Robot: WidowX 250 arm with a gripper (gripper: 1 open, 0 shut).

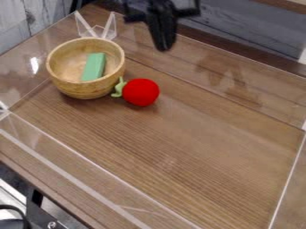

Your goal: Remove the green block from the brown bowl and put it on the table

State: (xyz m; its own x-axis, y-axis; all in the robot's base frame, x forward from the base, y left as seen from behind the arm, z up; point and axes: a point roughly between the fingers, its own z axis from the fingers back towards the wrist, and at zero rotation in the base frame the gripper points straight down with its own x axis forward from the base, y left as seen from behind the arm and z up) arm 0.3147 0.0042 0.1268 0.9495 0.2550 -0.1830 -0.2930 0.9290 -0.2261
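One green block (93, 66) lies inside the brown bowl (85, 69).

Robot arm, one, black (153, 11): enters at the top edge, around twelve o'clock, blurred, its upper part out of frame; wrist, dark, lower and nearer the middle of the top; gripper, one (166, 38), black, hanging between twelve and one o'clock, pointing down, fingers close together, shut, nothing seen between them; further dark parts of the body, spread toward eleven and toward one o'clock, outlines too soft to tell apart
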